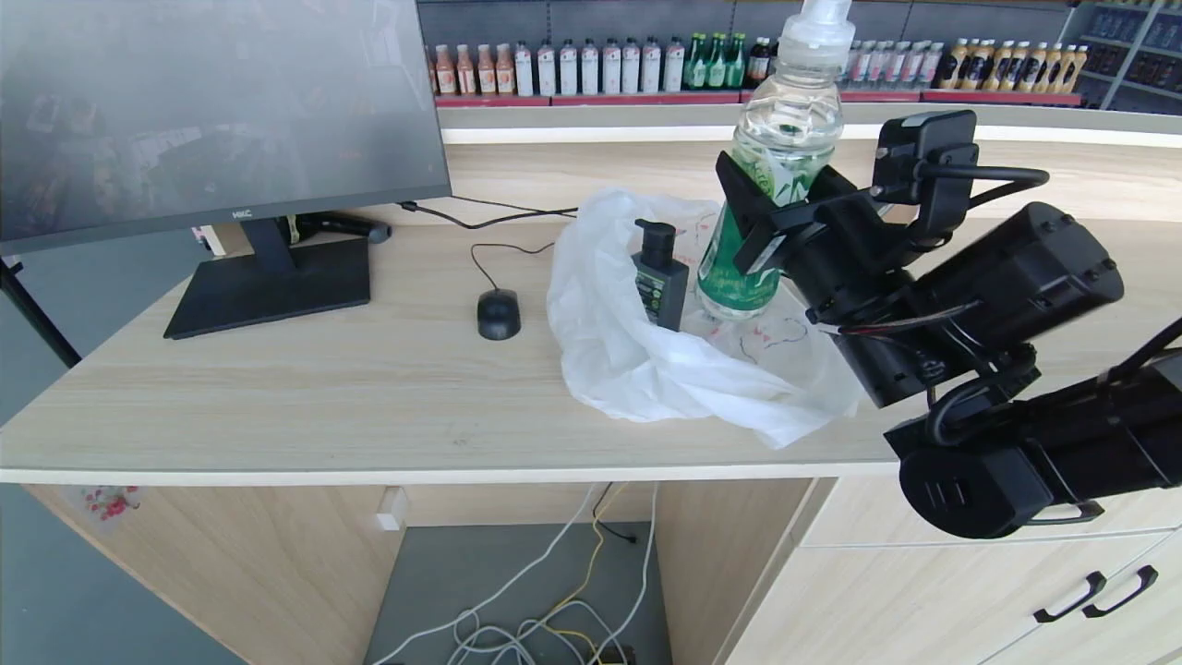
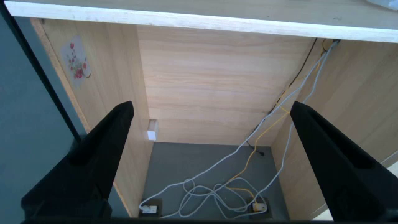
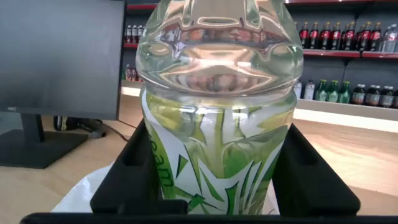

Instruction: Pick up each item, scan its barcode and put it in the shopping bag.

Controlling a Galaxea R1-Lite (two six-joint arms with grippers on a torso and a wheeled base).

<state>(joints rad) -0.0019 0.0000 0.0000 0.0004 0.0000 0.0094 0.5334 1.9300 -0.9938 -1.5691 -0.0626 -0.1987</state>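
Head view first: the right gripper (image 1: 771, 208) is clamped across the middle of a clear water bottle (image 1: 785, 120) with a green label, one black finger crossing the front of the label and the other showing at the bottle's right side. The bottle leans slightly and its cap is cut off at the top edge. Its base sits over the white shopping bag (image 1: 646, 369), which is crumpled on the wooden counter (image 1: 277, 397); whether the base touches the plastic or hangs just above it is hard to judge. No barcode can be made out on the label.

A dark pump bottle (image 1: 660, 277) stands upright just beside the water bottle, its foot tucked behind a fold of the bag, so I cannot tell whether it is inside the bag or on top of it.

On the right wrist view the bottle (image 3: 217, 93) sits between both fingers (image 3: 134, 168), top and bottom out of frame.

Down low, the left gripper (image 2: 211, 107) is spread wide with nothing in it, facing the open space under the counter where loose cables (image 2: 217, 186) lie.

Further left on the counter are a monitor (image 1: 212, 111), a mouse (image 1: 499, 314) and, behind the stand, a dark object (image 1: 337, 224) too hidden to identify.
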